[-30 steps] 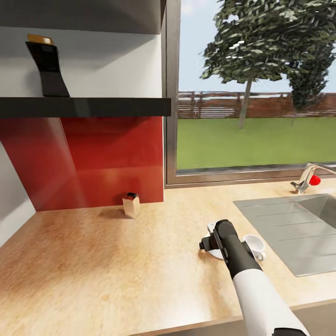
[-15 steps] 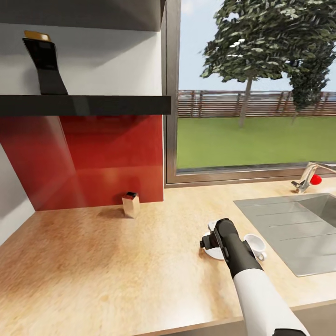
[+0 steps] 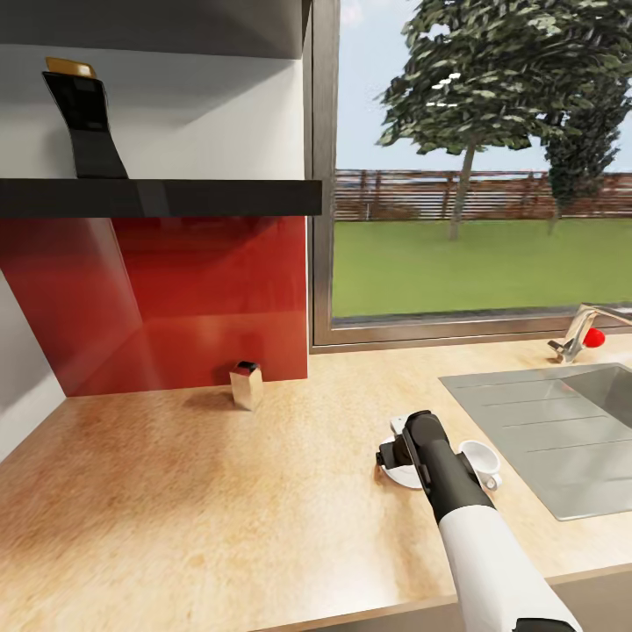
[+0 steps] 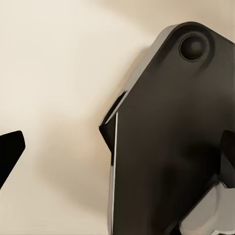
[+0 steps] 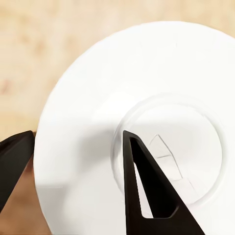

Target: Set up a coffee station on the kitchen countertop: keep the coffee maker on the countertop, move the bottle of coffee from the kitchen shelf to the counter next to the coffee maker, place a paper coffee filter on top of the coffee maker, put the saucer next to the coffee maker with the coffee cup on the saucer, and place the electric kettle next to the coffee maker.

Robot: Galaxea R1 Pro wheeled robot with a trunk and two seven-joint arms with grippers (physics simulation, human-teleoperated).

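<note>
head view: a wooden countertop ran under a window, with a steel sink at the right and a red backsplash at the left. the right arm reached forward and down, its gripper over a white saucer near the sink's edge. a white coffee cup sat on the counter just beside the saucer, not on it. a small metal container stood by the backsplash, and a dark bottle with a gold cap, probably the coffee, was on the black shelf above. against the pictures from a second and half a second earlier, the arm, saucer and cup looked the same; only the camera had drifted slightly at first. my reading was that the arm was pausing at the saucer, so the saucer step was not yet done.

left wrist view: a dark moulded part lay close against a pale cream surface. one dark fingertip showed at each side edge, so the left gripper was wide open.

right wrist view: this added what the head view hid. the saucer lay flat on the wood, and the two dark fingers were spread, one over the saucer's centre well and one past its rim, straddling the edge without clamping it.
</note>
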